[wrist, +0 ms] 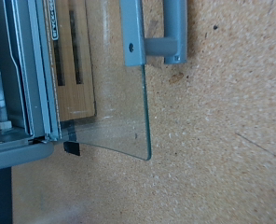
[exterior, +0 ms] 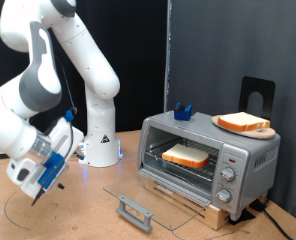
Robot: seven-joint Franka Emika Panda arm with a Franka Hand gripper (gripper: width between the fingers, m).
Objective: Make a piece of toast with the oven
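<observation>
The gripper [exterior: 35, 178] holds nothing; I cannot tell if its fingers are open. The piece of toast [exterior: 186, 155] sits inside the oven [exterior: 250, 155], far from the fingers.

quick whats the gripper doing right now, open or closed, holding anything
Gripper: hangs low at the exterior view's left, away from the boxy silver-grey toaster oven; nothing shows between its fingers, and open or closed cannot be told.

Glossy white, rounded arm [exterior: 58, 55] segments, grey joints, blue-accented gripper [exterior: 50, 168].
</observation>
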